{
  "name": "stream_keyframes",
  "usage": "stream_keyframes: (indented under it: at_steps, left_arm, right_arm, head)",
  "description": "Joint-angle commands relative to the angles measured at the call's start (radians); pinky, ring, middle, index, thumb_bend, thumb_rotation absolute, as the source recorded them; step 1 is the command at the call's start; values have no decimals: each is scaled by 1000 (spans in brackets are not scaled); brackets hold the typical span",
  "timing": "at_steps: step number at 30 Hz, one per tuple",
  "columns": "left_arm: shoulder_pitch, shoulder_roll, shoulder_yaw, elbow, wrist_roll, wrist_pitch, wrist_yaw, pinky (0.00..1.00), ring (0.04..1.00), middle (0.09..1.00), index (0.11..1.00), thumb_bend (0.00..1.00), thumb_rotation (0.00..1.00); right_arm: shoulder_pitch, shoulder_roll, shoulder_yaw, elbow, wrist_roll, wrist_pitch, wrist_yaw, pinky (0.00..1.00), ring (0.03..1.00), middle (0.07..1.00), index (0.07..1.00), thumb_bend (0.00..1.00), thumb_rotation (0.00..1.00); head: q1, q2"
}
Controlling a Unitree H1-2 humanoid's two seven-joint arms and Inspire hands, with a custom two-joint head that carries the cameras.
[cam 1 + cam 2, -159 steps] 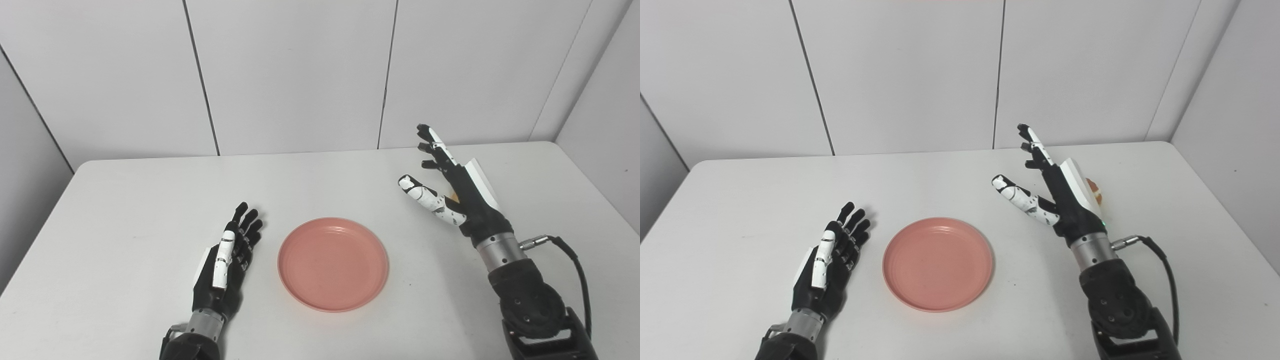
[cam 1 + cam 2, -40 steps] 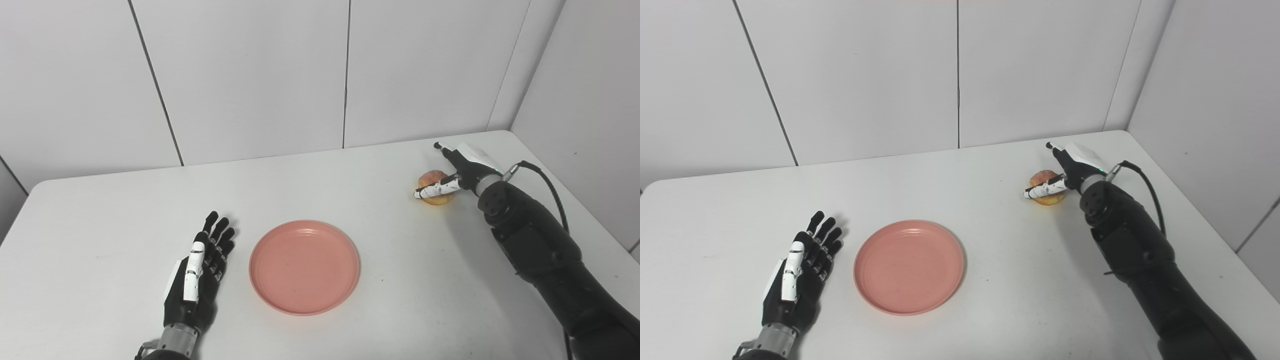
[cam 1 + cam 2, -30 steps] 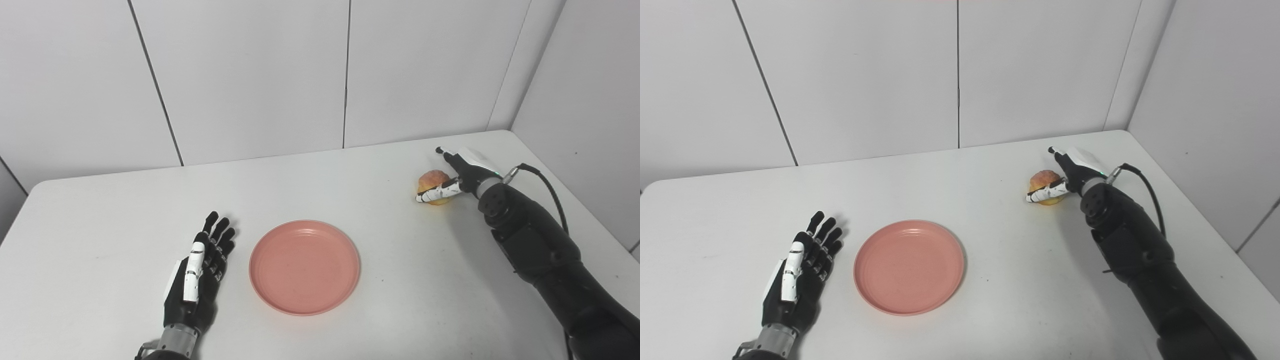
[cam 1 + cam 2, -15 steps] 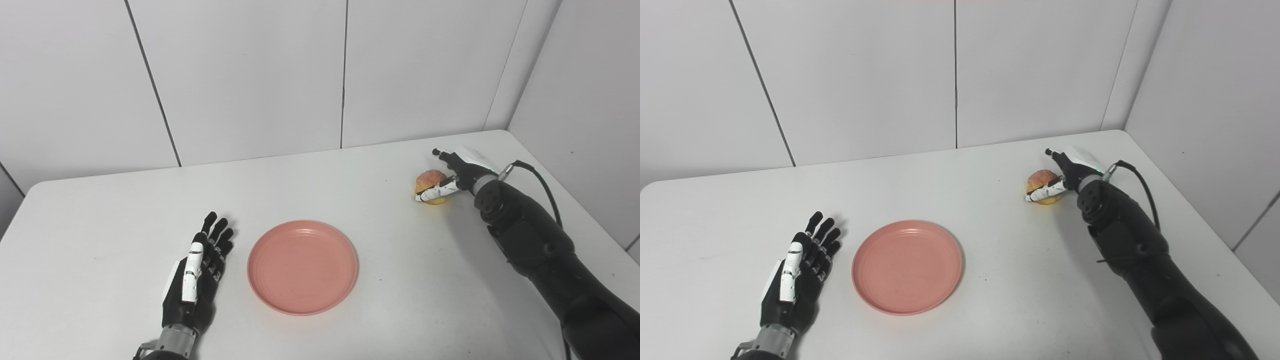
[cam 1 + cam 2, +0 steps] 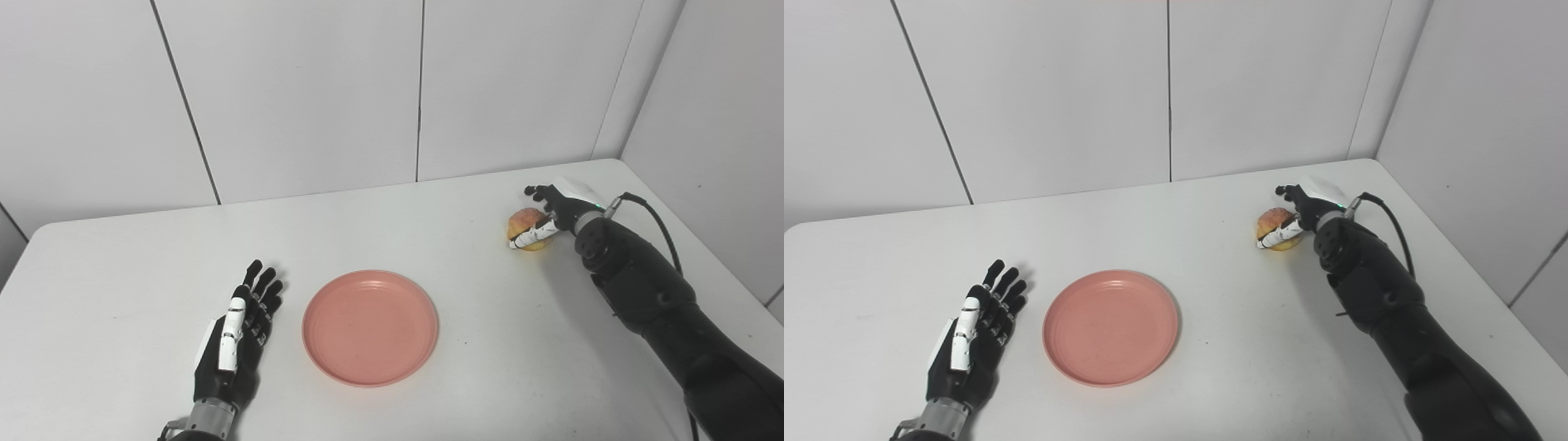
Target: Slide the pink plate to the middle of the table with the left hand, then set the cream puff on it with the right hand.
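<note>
The pink plate [image 5: 370, 327] lies empty near the middle of the white table [image 5: 429, 245], toward the front. My left hand [image 5: 234, 334] rests open and on its side on the table just left of the plate, apart from its rim. The cream puff [image 5: 522, 219], golden and round, sits on the table at the far right. My right hand [image 5: 558, 205] wraps it from the right. Its thumb lies across the puff's front and its fingers [image 5: 1289, 192] curl over the back. The far side of the puff is hidden by the hand.
A black cable [image 5: 650, 212] loops off the right wrist near the table's right edge. White wall panels stand close behind the table and along its right side. Bare tabletop lies between the plate and the puff.
The right hand's fingers have curled in from straight to bent behind the puff, with the thumb still across its front. The view has shifted slightly. The plate and left hand stay put.
</note>
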Motion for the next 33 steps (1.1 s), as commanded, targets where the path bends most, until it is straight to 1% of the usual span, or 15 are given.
stream_keyframes:
  at_steps: [1,2,3,4,6,10,17,19,23,28,33]
  left_arm:
    - [65,16,7,40,5,64,9,1000,970,979,979,391,1000]
    - [65,16,7,39,4,64,11,1000,970,979,980,391,1000]
    - [65,15,8,39,3,65,12,1000,970,979,980,391,1000]
    - [65,16,7,37,3,67,12,1000,970,978,979,391,1000]
    - [65,18,7,40,4,63,10,1000,971,979,980,389,1000]
    - [62,21,10,56,-1,53,3,1000,974,982,983,391,1000]
    - [61,23,7,54,1,53,6,1000,966,975,977,404,1000]
    - [62,21,6,46,3,59,9,1000,966,976,978,405,1000]
    - [62,21,5,48,4,55,9,1000,968,976,978,401,1000]
    - [60,19,3,53,9,53,12,1000,965,974,974,404,1000]
    - [63,14,-1,42,23,50,21,997,964,973,971,401,1000]
  right_arm:
    - [-27,-2,14,9,-15,-18,-7,522,594,649,646,774,105]
    - [-27,-2,17,10,-20,-16,-12,475,538,596,569,650,118]
    - [-27,-2,20,14,-24,-16,-18,421,475,511,538,578,48]
    - [-26,-2,21,16,-28,-16,-23,389,442,483,530,553,24]
    - [-25,-1,21,18,-29,-14,-29,332,401,457,525,529,3]
    - [-20,-3,19,8,-26,-1,-24,302,390,453,523,524,0]
    - [-14,-14,13,-22,-26,14,-14,305,390,466,511,526,0]
    - [-10,-18,6,-44,-25,20,-15,332,414,477,499,527,0]
    - [0,-28,-3,-84,-27,17,-20,361,424,456,520,525,0]
    - [9,-39,-10,-163,-35,23,-8,342,412,454,523,525,0]
    - [20,-41,-10,-313,-69,86,26,325,393,431,540,520,0]
  head:
    - [1,1]
    - [1,1]
    - [1,1]
    - [0,4]
    - [-1,6]
    - [-1,6]
    - [1,9]
    - [4,10]
    - [7,11]
    - [15,11]
    - [26,10]
